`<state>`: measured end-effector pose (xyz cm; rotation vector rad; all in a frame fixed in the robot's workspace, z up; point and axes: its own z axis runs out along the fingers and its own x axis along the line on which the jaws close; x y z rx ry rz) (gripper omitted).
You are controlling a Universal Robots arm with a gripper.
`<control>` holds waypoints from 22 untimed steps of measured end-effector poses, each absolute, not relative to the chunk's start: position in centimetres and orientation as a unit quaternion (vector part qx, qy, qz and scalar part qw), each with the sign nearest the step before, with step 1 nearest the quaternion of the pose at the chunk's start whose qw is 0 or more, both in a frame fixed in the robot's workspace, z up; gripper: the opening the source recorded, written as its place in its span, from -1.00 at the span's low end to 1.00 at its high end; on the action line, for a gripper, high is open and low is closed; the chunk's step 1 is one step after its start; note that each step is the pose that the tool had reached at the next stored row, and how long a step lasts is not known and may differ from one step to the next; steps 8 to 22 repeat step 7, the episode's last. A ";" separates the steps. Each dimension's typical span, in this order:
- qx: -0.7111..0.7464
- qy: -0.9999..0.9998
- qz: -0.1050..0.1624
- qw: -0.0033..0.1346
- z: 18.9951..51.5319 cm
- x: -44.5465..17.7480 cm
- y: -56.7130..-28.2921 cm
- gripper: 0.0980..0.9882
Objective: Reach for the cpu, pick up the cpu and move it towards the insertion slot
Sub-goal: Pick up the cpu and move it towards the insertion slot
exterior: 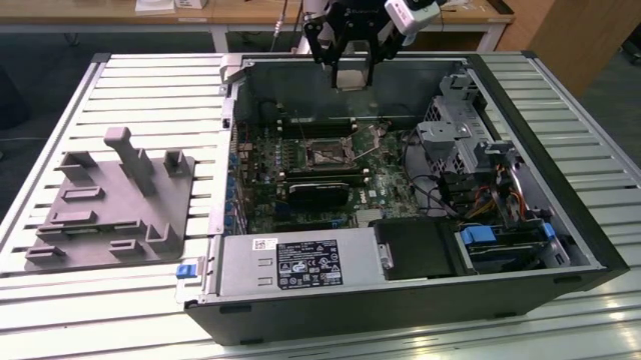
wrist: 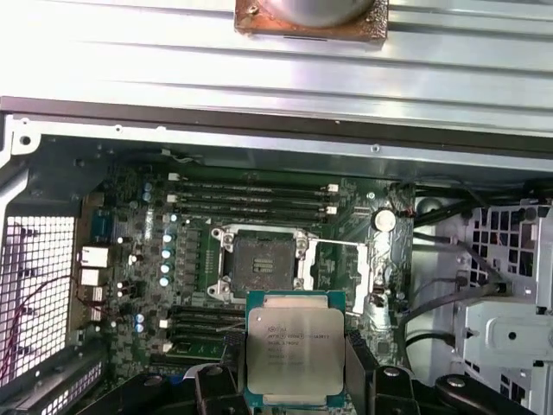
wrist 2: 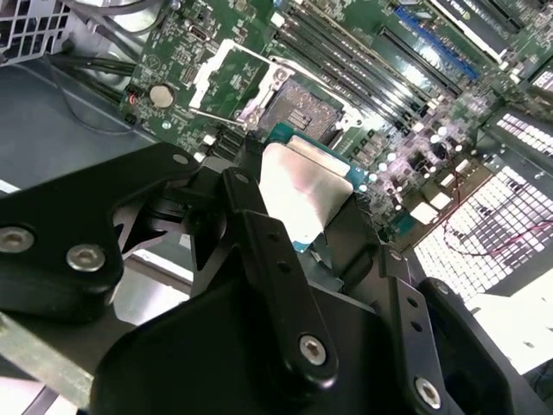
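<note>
Black multi-link gripper [exterior: 353, 67] hanging above the open black computer tower [exterior: 561, 172], fingers clenched on the cpu [exterior: 350, 77], a small flat square chip with a silvery metal face and a green rim. In the second wrist view, dark finger bars [wrist 2: 259, 225] pressed against opposite edges of the cpu [wrist 2: 302, 194], face left bare, probably to keep the contacts clear for seating. Held level and lifted off the board, short of the insertion slot [wrist: 259, 268], a square dark-centred socket in a pale metal frame with its thin metal lever [wrist: 341, 245] swung aside, apparently open to receive the part. In the first wrist view, fine print on the cpu [wrist: 292, 350] lid, too small to make out. White-on-black label [exterior: 311, 264] on the power supply, likewise unreadable. Grey plastic fixture block [exterior: 110, 202] well apart on the slatted table [exterior: 60, 300].
</note>
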<state>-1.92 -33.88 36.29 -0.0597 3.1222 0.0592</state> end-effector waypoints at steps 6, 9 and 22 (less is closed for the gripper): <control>-0.019 1.000 0.019 0.009 36.3 -1.9 -33.9 0.00; -0.019 1.000 0.019 0.009 36.3 -1.9 -33.9 0.00; -0.019 1.000 0.019 0.009 36.3 -1.9 -33.9 0.00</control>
